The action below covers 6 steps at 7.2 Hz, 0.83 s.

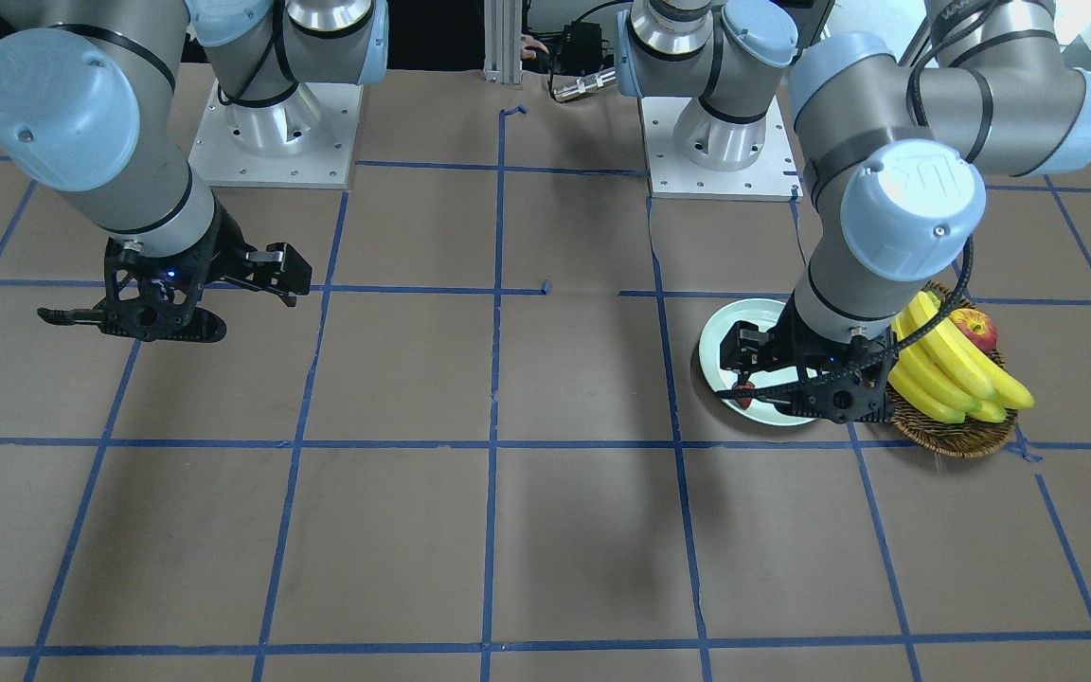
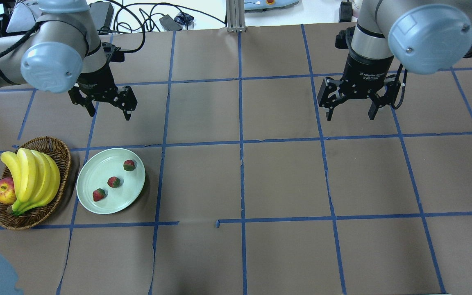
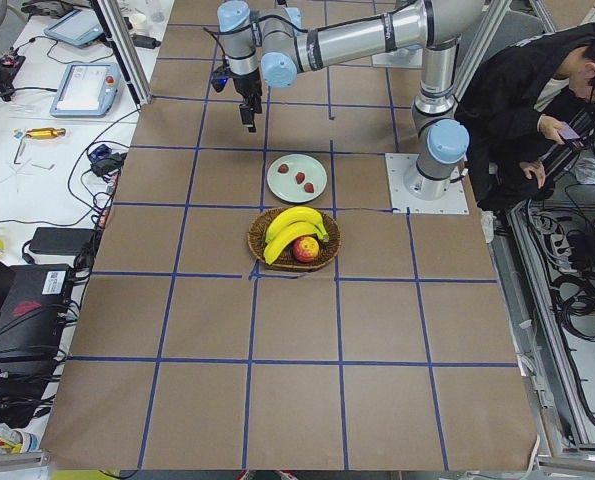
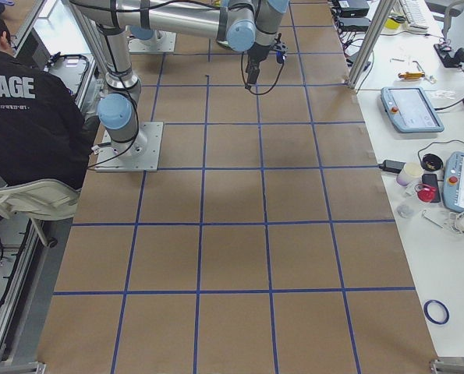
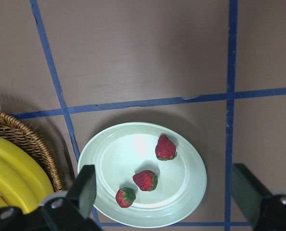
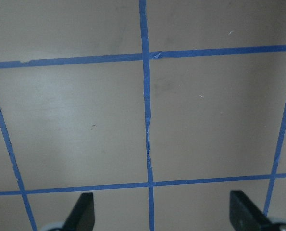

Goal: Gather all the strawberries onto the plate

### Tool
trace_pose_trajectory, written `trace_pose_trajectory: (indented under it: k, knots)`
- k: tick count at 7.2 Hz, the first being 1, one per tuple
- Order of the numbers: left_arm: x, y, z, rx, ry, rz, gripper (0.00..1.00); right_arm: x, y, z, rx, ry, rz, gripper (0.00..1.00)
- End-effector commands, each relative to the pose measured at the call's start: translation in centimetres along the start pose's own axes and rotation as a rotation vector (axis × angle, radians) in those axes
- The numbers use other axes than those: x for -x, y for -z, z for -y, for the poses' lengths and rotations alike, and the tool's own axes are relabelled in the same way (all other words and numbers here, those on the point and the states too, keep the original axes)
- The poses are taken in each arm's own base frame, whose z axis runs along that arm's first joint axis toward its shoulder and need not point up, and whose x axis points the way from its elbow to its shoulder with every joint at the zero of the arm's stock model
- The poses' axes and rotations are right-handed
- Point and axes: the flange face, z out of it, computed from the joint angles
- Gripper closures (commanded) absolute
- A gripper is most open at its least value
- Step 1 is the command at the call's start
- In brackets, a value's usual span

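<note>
1. Plate [image 2: 96, 172]: pale green, round, flat on the brown counter [image 2: 281, 176], in the robot's left half.
2. Strawberries [image 2: 114, 182]: all three lie inside the plate in a loose diagonal row. They sit apart from one another and clear of the rim. Green caps show on at least two in the left wrist view.
3. Left tool [image 2: 110, 113]: released, fingers spread wide, nothing between them. It hangs off the counter near the plate. Its wrist camera looks down on the plate, which sits low in that view between the two fingers. In the front-facing view the tool overlaps the plate's near edge.
4. Right tool [image 2: 350, 114]: also released and empty, fingers wide apart. It hangs over bare counter in the robot's right half, well apart from the plate. Its wrist camera shows only brown surface and blue tape lines.
5. Wicker basket [image 2: 60, 150]: just beside the plate on the side away from the table's middle, with a narrow gap between them. It holds a bunch of bananas [image 2: 31, 176] and an apple [image 2: 3, 191], the apple tucked against the bananas at the basket's outer side.
6. A person in a dark jacket [image 3: 537, 100] sits behind the robot's bases.
</note>
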Motion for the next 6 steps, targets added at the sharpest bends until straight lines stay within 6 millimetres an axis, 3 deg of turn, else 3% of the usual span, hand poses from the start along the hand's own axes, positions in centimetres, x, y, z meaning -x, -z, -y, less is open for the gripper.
trace_pose_trajectory:
  k: [1, 2, 4, 6]
  knots:
    - [-0.8, 4.9, -3.5, -0.045, 0.137, -0.022, 0.0, -0.2, 1.5, 0.2, -0.033, -0.003, -0.01, 0.0]
    - [-1.7, 5.5, -4.2, -0.057, 0.23, -0.066, 0.0, -0.1, 1.3, 0.3, -0.027, -0.001, -0.003, 0.0]
    - [-3.4, 6.5, -5.1, -0.069, 0.207, -0.093, 0.0, -0.2, 1.0, 0.6, -0.024, 0.008, -0.006, 0.0]
    - [-4.0, 7.4, -5.4, -0.09, 0.189, -0.084, 0.0, -0.1, 2.4, 0.1, -0.05, 0.004, -0.01, 0.0]
